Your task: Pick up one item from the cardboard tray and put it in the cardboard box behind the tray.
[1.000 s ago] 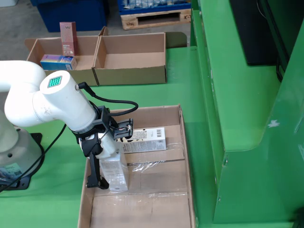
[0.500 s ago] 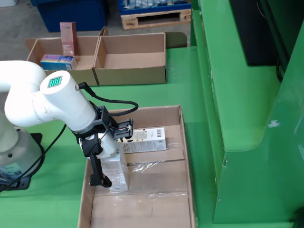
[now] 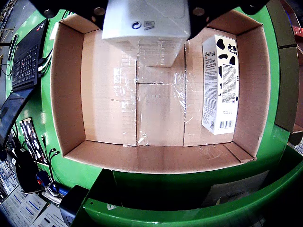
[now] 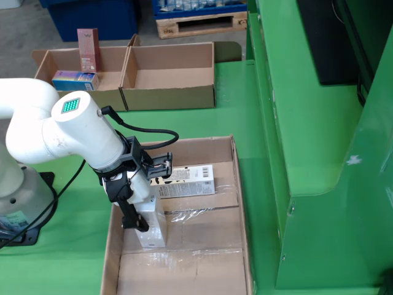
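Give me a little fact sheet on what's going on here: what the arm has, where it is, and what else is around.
arm: white, reaching over the large cardboard box
tool: carrying a white carton, low inside the box; the grip itself is hidden
already in box: cow-patterned carton, lying flat by one wall
box floor: taped flaps, otherwise bare
farther back: two shallow cardboard trays; one tray holds a blue box and a tall reddish box
surface: green table

Cardboard box [image 3: 66,90]: matt brown corrugated board, floor seams under glossy, wrinkled clear tape [image 3: 179,94]. Cow-print carton [image 3: 220,85]: smooth printed paperboard, slight sheen. White carton [image 3: 144,28]: smooth, faintly glossy. Arm [image 4: 73,132]: smooth white plastic shell. Hand [image 4: 138,203]: black, matt. Table [image 4: 184,126]: painted green, satin sheen.
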